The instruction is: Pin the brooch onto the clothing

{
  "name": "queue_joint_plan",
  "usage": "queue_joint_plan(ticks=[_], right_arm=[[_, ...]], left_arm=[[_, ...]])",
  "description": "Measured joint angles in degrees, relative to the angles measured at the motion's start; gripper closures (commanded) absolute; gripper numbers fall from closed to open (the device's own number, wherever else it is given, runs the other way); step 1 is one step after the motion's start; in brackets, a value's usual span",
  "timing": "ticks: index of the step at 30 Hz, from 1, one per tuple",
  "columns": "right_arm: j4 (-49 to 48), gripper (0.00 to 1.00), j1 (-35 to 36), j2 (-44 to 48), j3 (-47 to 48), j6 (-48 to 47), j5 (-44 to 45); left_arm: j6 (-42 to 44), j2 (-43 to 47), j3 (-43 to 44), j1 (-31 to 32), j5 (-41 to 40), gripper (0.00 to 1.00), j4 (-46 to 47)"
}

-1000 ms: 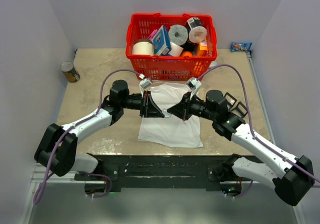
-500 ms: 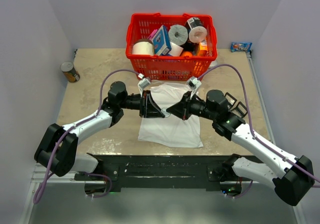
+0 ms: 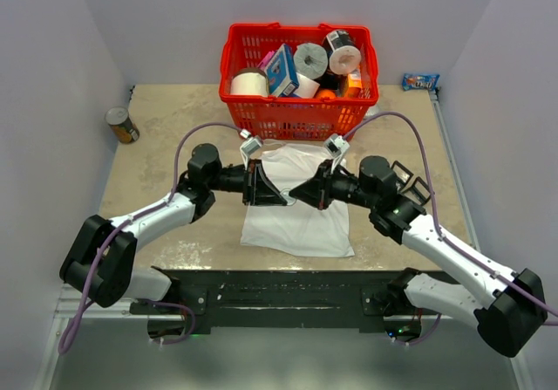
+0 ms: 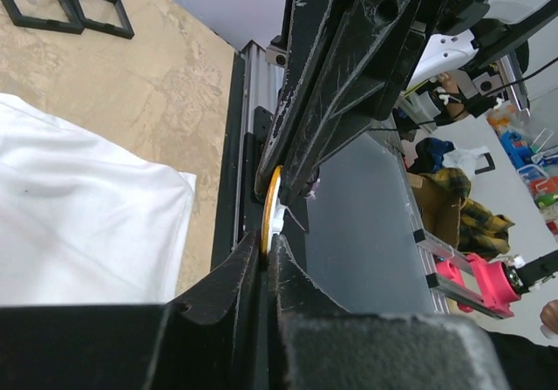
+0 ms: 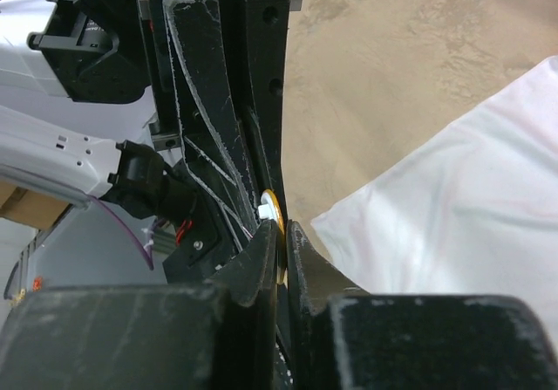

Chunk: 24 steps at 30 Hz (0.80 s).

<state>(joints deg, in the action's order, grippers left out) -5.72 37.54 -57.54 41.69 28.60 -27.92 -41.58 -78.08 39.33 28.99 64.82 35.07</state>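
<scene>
The white T-shirt (image 3: 301,224) lies flat on the table between the arms, and shows in the left wrist view (image 4: 78,224) and the right wrist view (image 5: 471,198). My two grippers meet tip to tip well above it. The brooch (image 4: 268,200) appears edge-on as a thin gold disc with a small white post on one face (image 5: 274,202). My left gripper (image 4: 264,255) (image 3: 281,198) is shut on one edge of the disc. My right gripper (image 5: 284,229) (image 3: 298,195) is shut on the opposite edge. From the top camera the brooch shows as a pale disc between the fingertips.
A red basket (image 3: 296,115) with paper rolls and boxes stands right behind the shirt. A can (image 3: 122,125) sits at the far left edge, and a blue snack packet (image 3: 419,81) at the back right corner. The table's front rail (image 4: 248,146) runs below the shirt's hem.
Both grippers stay pressed together over the shirt and have shifted only a touch to the left. The brooch remains between them.
</scene>
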Motion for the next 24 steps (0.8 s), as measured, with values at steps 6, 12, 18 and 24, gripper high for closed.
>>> queue_joint_plan(ticks=[6, 12, 18, 24], right_arm=[[1.9, 0.27, 0.0, 0.2, 0.0, 0.5, 4.1], [3.2, 0.33, 0.0, 3.3, -2.2, 2.2, 14.5], [10.5, 0.39, -0.1, -2.7, -2.3, 4.8, 31.0], [11.8, 0.50, -0.1, -11.3, -2.3, 5.1, 38.2]], left_arm=[[3.7, 0.1, 0.7, 0.3, -3.3, 1.00, -4.2], [14.1, -0.6, 10.8, 0.7, -23.3, 1.00, -24.1], [17.5, -8.1, 18.3, 1.8, -37.1, 1.00, -30.8], [19.6, -22.4, 25.8, 6.5, -44.3, 1.00, -36.5]])
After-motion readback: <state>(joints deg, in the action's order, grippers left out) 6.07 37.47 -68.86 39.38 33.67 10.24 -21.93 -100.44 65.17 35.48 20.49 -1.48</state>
